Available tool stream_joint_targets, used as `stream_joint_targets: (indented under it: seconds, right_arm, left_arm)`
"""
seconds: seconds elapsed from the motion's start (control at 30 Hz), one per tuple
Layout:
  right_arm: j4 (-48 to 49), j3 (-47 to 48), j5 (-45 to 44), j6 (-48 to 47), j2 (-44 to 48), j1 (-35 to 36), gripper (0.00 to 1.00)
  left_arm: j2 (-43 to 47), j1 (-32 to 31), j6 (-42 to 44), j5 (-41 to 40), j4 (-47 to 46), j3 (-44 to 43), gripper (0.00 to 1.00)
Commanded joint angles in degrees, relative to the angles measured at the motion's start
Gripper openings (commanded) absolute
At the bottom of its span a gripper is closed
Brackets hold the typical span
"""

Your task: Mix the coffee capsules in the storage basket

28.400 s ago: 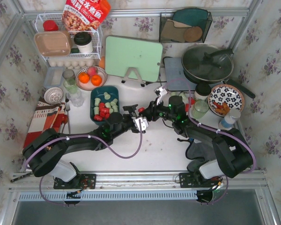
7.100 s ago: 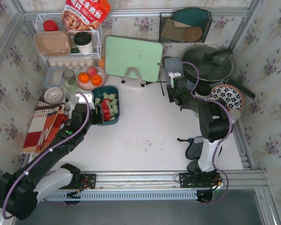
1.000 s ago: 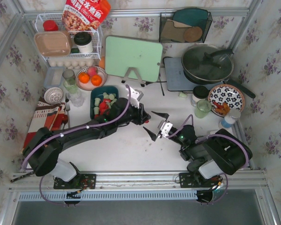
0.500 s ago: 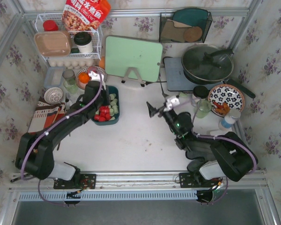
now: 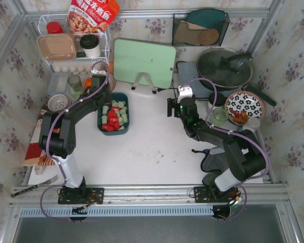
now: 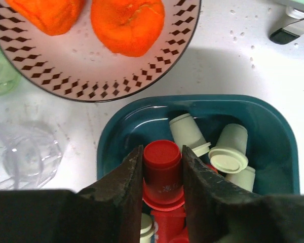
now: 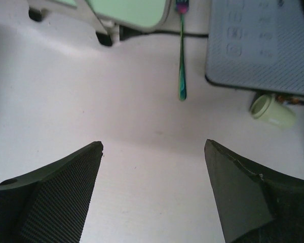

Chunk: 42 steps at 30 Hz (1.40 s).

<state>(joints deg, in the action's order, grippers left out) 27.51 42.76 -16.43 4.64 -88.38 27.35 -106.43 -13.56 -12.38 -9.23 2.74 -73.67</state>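
The white surface (image 5: 152, 147) carries the teal storage basket (image 6: 273, 109) left of centre, just beside the patterned fruit bowl (image 6: 91, 81). The left hand (image 6: 161, 154) hangs over the basket's end nearest the bowl, clamped on a red capsule (image 6: 162, 162) beside pale green capsules (image 6: 228, 152). The right hand (image 7: 153, 147) hovers over bare surface, fingers wide apart and holding nothing. As I judge it, the tapered red cup could squirt from the pinch. Released this close to the rim, it could bounce out toward the bowl. One stray green capsule (image 7: 272, 110) lies by the cooktop (image 7: 263, 45), outside the mix.
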Motion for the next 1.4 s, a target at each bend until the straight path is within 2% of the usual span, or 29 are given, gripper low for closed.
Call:
stream_joint_targets:
  seconds: [0.0, 0.23, 0.37, 0.6, 0.83, 0.87, 0.9, 1.07, 1.27, 1.37]
  right_arm:
    - [-6.2, 2.2, 1.9, 4.7, -2.2, -1.4, 0.89]
    - [-9.5, 5.6, 1.3, 14.8, -6.3, -6.5, 0.77]
    - [-11.0, 7.8, -1.4, 19.5, -9.4, -9.0, 0.74]
    - [-11.0, 11.6, -9.6, 23.3, -14.5, -11.8, 0.76]
    - [-14.3, 18.7, -10.1, 24.3, -21.8, -14.6, 0.76]
    - [-15.2, 19.8, -9.1, 24.6, -22.8, -15.1, 0.77]
    - [-15.8, 20.6, -8.4, 24.8, -23.6, -15.4, 0.76]
    - [-18.9, 23.5, -8.3, 26.2, -26.4, -16.0, 0.77]
    - [-23.3, 28.0, -9.3, 27.2, -29.3, -16.1, 0.78]
    - [-24.7, 29.7, -8.6, 26.9, -30.4, -16.2, 0.73]
  left_arm:
    - [-2.4, 0.1, -1.5, 0.7, -0.5, -2.6, 0.40]
    - [-0.3, 0.0, -2.3, 1.5, -1.9, -0.6, 0.68]
    - [5.2, 0.0, -2.5, 3.2, -2.3, 3.0, 0.69]
    - [20.9, -1.5, -4.6, 8.3, 0.6, 13.4, 0.69]
    - [36.2, -3.6, -6.1, 11.9, 1.9, 26.5, 0.70]
    - [38.2, -3.9, -6.0, 12.1, 2.1, 27.9, 0.92]
    - [40.1, -4.1, -5.9, 12.2, 2.3, 29.1, 1.00]
    - [47.1, -5.2, -5.2, 12.2, 1.5, 34.6, 0.99]
    - [51.1, -5.4, -5.6, 11.9, -2.2, 39.0, 0.99]
    - [52.2, -5.4, -6.2, 12.6, -2.5, 39.6, 0.99]
